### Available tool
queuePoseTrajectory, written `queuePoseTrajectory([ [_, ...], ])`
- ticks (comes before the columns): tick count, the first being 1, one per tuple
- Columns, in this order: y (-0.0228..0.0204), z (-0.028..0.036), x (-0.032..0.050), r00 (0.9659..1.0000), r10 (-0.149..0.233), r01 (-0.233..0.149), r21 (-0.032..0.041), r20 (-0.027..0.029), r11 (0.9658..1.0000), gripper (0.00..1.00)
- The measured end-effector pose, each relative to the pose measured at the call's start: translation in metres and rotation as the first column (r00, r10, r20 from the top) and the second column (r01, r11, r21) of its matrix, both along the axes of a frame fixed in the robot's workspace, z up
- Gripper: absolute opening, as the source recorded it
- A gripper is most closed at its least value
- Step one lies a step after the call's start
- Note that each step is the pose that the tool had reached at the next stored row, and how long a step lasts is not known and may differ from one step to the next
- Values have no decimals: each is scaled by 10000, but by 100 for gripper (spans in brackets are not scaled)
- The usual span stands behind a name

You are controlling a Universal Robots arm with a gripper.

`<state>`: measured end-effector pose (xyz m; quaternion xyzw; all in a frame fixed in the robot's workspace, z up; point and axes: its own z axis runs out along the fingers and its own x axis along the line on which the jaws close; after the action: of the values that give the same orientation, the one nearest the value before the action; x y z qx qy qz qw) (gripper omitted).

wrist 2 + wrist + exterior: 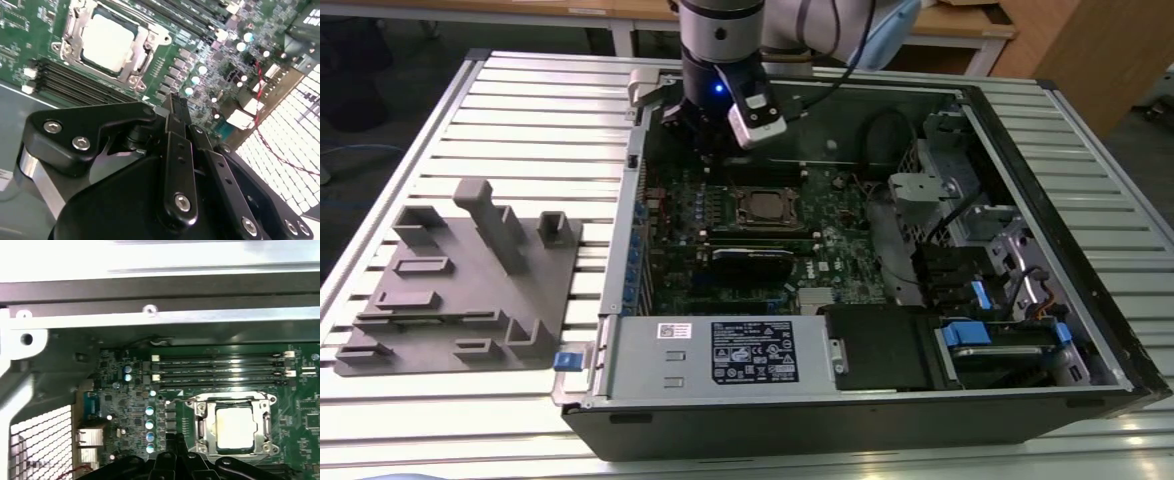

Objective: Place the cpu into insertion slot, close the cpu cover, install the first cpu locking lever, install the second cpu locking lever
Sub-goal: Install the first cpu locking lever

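Note:
The cpu lies flat in the insertion slot of the green motherboard, its silver top showing in both wrist views. The cpu cover lies down around it as a silvery frame. My gripper hangs over the board's far part, beside the socket and apart from it. Its black fingertips are pressed together, shut on nothing. I cannot make out how the locking levers stand.
The open computer case lies on a slatted table. A grey fixture block sits at the exterior view's left. Memory slots run beside the socket. A black card, the power supply and drive bays fill the near side.

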<state>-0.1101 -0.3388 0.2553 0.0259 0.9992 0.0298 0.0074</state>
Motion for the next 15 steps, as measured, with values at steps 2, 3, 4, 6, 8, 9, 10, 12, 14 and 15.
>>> queuePoseTrajectory([
  [2,0,-2,-20,10000,0,0,2,1,10000,11],
  [3,0,-2,-27,10000,1,-1,2,1,10000,11],
  [4,0,-2,-36,10000,0,0,0,-1,10000,11],
  [6,-1,-2,-59,10000,1,-1,25,-1,10000,11],
  [8,-1,-2,-84,10000,1,-1,120,0,9999,11],
  [9,-1,-2,-89,10000,0,0,139,1,9999,11],
  [10,-1,-2,-90,10000,1,-1,139,1,9999,11],
  [12,5,-3,-95,10000,0,0,139,0,9999,11],
  [14,28,-3,-96,10000,1,-1,139,0,9999,11],
  [15,48,-4,-97,10000,0,0,139,0,9999,11],
])
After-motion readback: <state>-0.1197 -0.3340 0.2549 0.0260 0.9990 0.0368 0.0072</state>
